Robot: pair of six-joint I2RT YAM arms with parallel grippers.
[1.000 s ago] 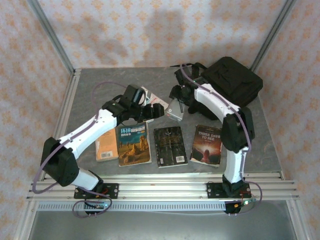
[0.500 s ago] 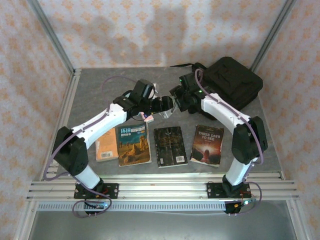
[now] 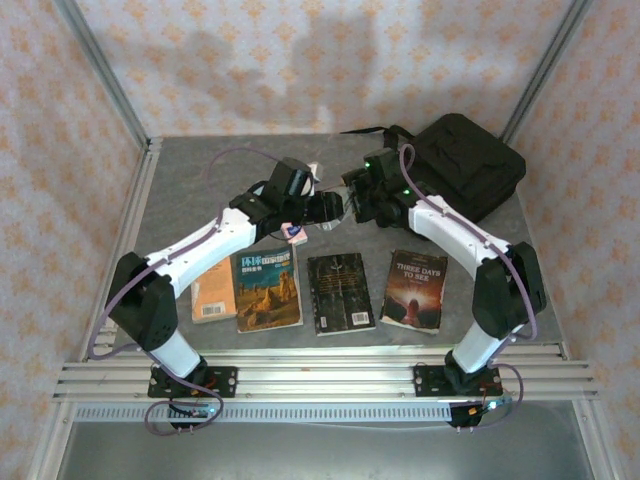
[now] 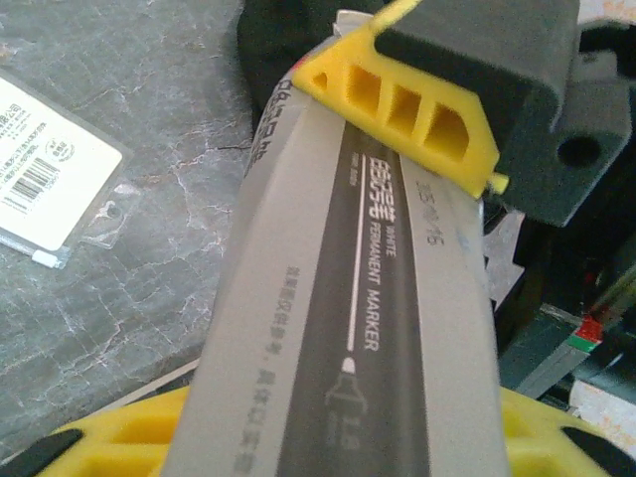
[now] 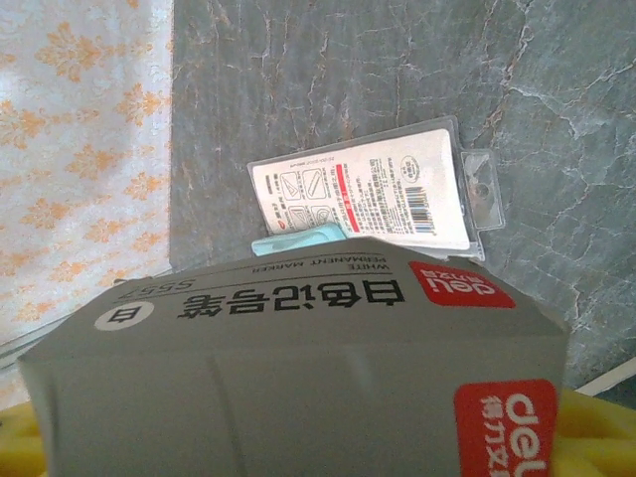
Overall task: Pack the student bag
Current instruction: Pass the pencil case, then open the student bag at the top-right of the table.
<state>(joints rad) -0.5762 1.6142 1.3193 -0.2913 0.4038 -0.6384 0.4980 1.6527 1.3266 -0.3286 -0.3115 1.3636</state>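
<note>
Meeting over the middle of the table [image 3: 180, 190], left gripper [image 3: 328, 209] and right gripper [image 3: 357, 203] are both on the grey marker box [image 4: 348, 328] - a second ago they were already close together, the right one alone carrying the box and the left one open just beside its end. Left is now clamped on the near end of the box, yellow fingers [image 4: 109, 447] against both long sides. Right is clamped on the far end, one yellow finger [image 4: 397, 104] pressed on the box's top edge. Box is off the table, long axis running between the two wrists. Left arm has stretched further right and away; right arm's elbow has swung out toward the near right. Student bag [image 3: 465, 165] lies at the far right corner of the table, just behind the right gripper - unmoved. Orange book [image 3: 213, 290], desert-cover book [image 3: 267, 288], black book [image 3: 340, 292] and "Three Days to See" [image 3: 413, 290] are in a row near the front edge, same places as before. Blister pack [image 5: 368, 194] lies flat on the table under the box.
</note>
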